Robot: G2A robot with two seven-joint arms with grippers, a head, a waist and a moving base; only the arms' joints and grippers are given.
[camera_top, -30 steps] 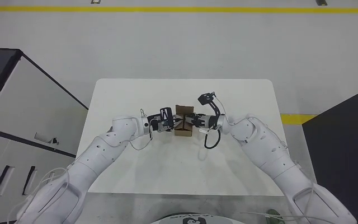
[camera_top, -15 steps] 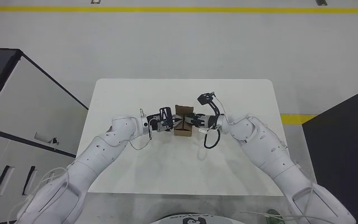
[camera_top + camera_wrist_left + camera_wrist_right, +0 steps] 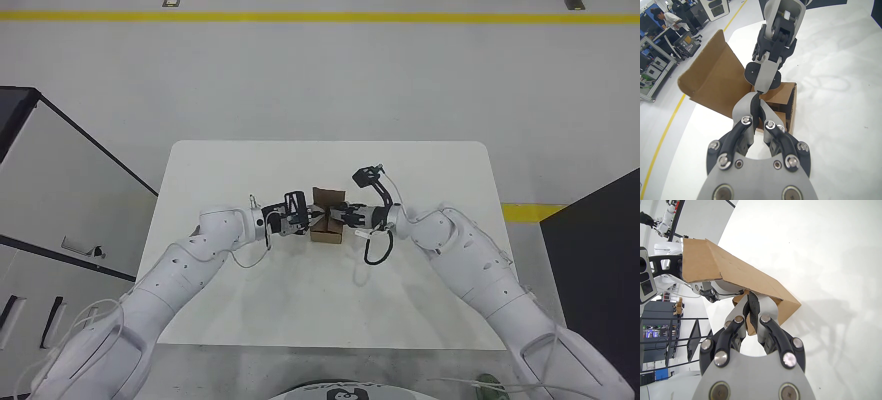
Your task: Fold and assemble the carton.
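A small brown carton stands mid-table between both arms, its big flap upright and the top open. My left gripper comes in from the left at the carton's open top; its fingers are pressed together with no cardboard showing between them. From the opposite side, my right gripper is shut, its pads pressed together with no cardboard showing between them. In the left wrist view the right gripper meets my left fingertips tip to tip above the box body.
The white table has open surface on every side of the carton. A black-framed rack stands off the left edge and a dark unit off the right edge.
The left gripper has shifted very slightly to the left; the carton and the right gripper have too.
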